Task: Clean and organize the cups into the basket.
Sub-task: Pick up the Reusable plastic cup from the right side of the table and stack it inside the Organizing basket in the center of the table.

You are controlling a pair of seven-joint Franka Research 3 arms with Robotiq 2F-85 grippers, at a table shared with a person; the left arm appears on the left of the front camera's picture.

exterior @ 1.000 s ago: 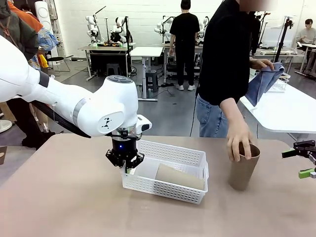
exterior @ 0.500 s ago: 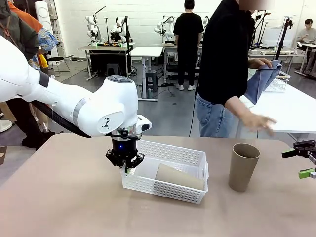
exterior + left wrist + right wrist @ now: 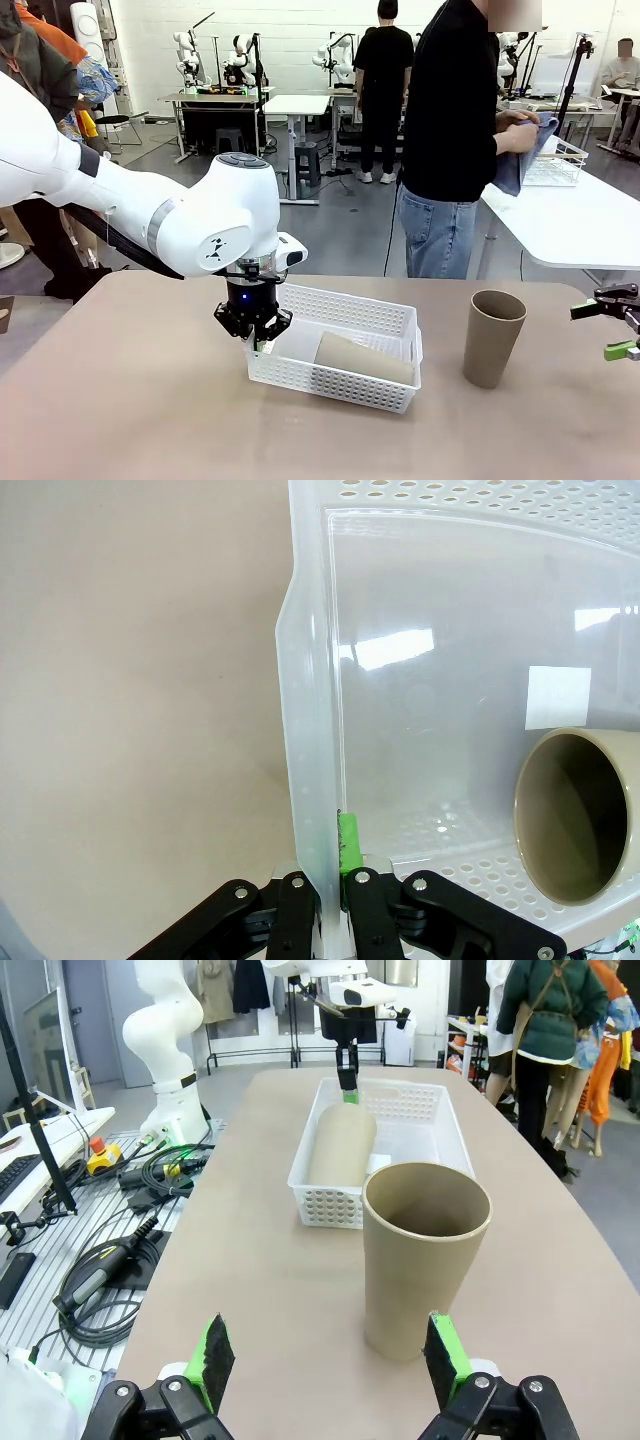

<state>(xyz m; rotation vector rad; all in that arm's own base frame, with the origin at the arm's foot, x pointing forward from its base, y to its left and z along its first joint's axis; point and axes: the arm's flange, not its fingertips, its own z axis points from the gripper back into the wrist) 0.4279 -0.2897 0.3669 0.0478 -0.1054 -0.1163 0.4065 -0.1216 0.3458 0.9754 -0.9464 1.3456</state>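
A tan cup [image 3: 362,358] lies along the near wall of the white basket [image 3: 350,303], leaving bare floor along the far wall and at the left end, where the left gripper [image 3: 258,340] and its arm stand over the rim. A second tan cup [image 3: 425,1255] stands upright well right of the basket on the table [image 3: 150,400]. The table between this cup and the wide-spread right gripper [image 3: 330,1350] is bare.

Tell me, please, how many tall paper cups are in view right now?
2. A lying cup rests on its side inside the basket; a standing cup is upright on the table, to the basket's right. More may sit outside the cameras' view.
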